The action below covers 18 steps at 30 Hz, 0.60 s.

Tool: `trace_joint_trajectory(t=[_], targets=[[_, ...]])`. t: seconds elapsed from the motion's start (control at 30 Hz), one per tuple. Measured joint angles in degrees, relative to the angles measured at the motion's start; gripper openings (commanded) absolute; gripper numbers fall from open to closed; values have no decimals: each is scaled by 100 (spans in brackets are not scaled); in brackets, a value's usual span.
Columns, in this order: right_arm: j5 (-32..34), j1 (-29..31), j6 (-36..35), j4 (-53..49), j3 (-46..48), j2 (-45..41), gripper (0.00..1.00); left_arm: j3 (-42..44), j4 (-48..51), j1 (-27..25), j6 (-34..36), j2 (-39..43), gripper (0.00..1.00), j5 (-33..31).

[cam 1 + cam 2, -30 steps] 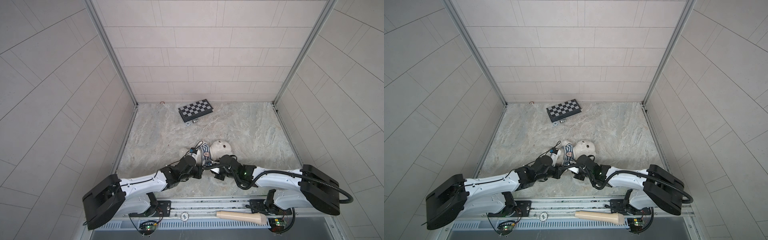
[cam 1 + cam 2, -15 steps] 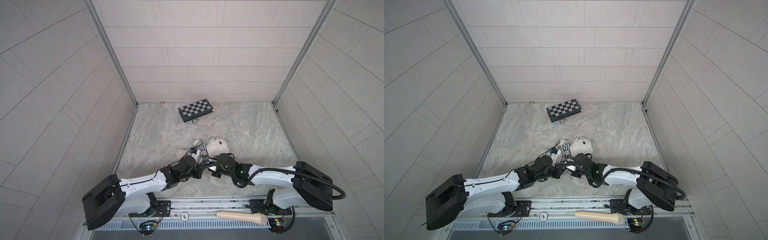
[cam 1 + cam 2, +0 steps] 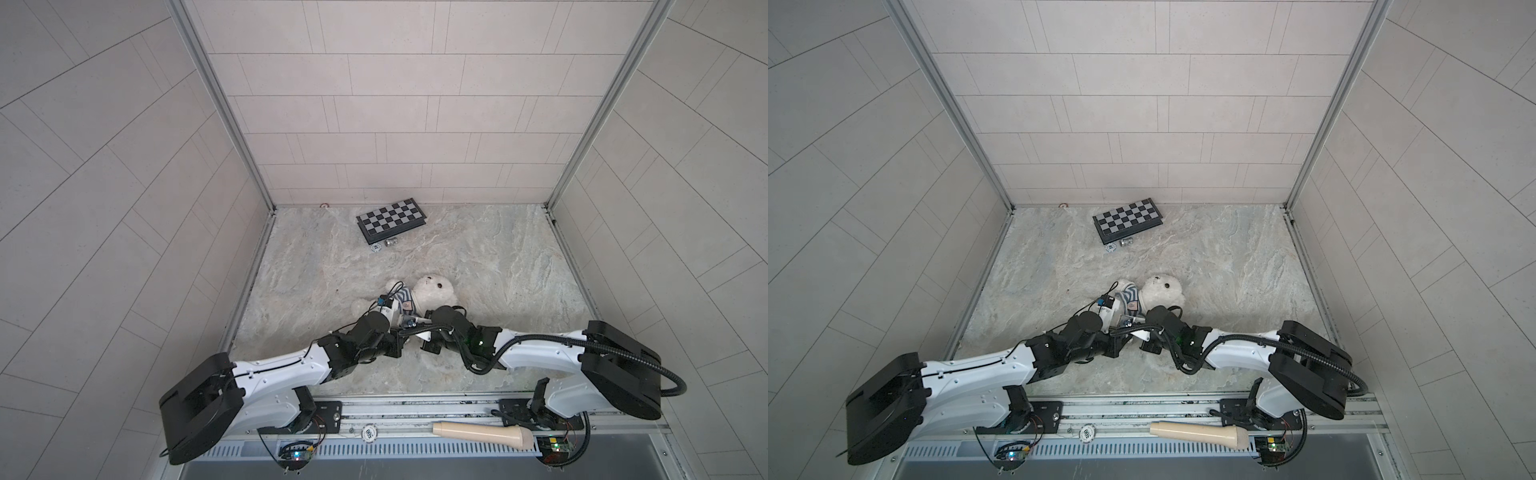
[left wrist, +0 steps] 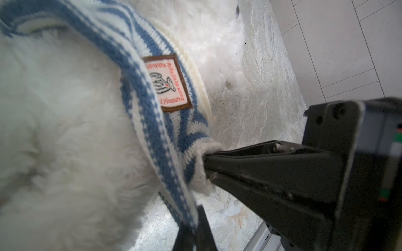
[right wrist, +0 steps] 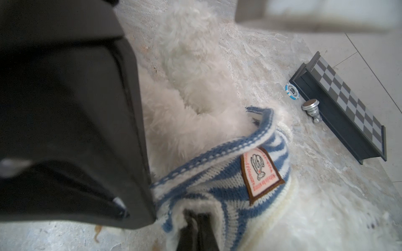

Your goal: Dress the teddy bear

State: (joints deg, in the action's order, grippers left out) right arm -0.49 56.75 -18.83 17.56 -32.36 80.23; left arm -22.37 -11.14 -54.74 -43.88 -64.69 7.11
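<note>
Between the left fingers [image 4: 205, 236]: the blue-edged hem of a striped shirt [image 4: 150, 117], pinched tight.

Between the right fingers [image 4: 261, 187]: a white-edged fold of the same shirt, clamped shut. The tips point towards the left pair and are close to it.

Shirt: blue-and-white knit with a brown-bordered badge [image 4: 166, 83]. It is bunched high on the body just under the head, with bare white fur below it.

Teddy bear [image 3: 434, 289]: one, fluffy and white, lying on the marbled counter [image 3: 498, 257] near its front middle. Its face is turned up, and both arms meet over it.

Further off, by the back wall: one folded chessboard [image 3: 390, 218]. Just beside it lie a blue-and-white chip [image 5: 292, 91] and a silver chess piece [image 5: 312, 108] tipped on its side. From where I stand, both are well apart from the bear.
</note>
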Motion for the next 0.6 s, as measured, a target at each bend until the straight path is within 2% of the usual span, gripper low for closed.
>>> trace_joint_trajectory(t=[0.33, 0.6], targets=[[-35, 22, -162, -299, 358, -1095, 0, 0, 289, 317, 136, 170, 0, -63], [-323, 61, -219, -387, 678, -1711, 0, 0, 439, 431, 232, 177, 0, -42]])
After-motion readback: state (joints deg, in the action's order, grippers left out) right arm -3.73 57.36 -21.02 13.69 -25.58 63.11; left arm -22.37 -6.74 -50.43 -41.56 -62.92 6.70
